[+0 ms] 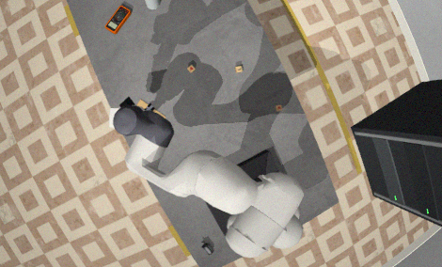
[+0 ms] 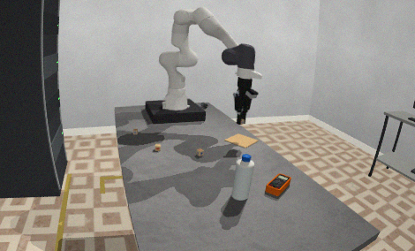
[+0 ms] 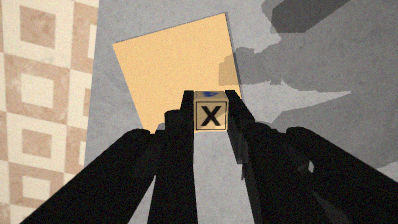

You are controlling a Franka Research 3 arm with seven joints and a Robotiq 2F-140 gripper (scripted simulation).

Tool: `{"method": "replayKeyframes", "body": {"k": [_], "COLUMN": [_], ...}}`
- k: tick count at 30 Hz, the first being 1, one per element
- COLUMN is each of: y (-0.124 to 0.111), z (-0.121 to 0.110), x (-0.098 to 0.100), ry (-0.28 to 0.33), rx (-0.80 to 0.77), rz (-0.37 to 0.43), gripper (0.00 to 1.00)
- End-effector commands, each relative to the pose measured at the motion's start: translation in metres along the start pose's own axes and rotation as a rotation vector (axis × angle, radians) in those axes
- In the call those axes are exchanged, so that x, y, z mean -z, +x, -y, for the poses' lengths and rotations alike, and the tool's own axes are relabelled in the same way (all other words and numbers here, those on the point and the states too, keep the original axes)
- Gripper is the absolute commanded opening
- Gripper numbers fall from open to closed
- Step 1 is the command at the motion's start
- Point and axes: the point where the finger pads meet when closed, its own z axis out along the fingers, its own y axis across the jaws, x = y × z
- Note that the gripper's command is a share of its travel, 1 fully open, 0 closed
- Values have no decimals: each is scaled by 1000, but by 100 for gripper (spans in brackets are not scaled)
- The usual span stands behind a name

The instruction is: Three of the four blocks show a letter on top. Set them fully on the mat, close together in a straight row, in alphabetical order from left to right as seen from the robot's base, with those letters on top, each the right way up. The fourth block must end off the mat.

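My gripper (image 2: 242,120) (image 3: 209,105) is shut on a wooden block (image 3: 211,115), held well above the table. That block shows a black X on the side facing the wrist camera and a blue mark on the adjoining face. The thin tan mat (image 1: 142,103) (image 2: 241,140) (image 3: 170,65) lies by the table's edge, with no block seen on it; the arm covers part of it in the top view. Three small blocks stand off the mat: one with a red mark on top (image 1: 191,69) (image 2: 199,153), a pale one (image 1: 239,69) (image 2: 157,148), and a reddish one (image 1: 278,108) (image 2: 135,132). Their letters are too small to read.
A white bottle with a blue cap (image 1: 152,4) (image 2: 243,180) and an orange multimeter (image 1: 118,19) (image 2: 278,185) stand beyond the mat from the base. A small dark object (image 1: 207,246) (image 2: 204,105) lies near the robot's base. The table edge runs close beside the mat.
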Motion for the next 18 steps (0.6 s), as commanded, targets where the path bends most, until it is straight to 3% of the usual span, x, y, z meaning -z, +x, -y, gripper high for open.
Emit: {"method": "replayKeyframes", "body": {"k": [1, 18], "y": [1, 6], "z": [-4, -11], "x": [-1, -2], "ry": [5, 5], "rx": [139, 217], "rz": [8, 7], "gripper": [22, 22]}}
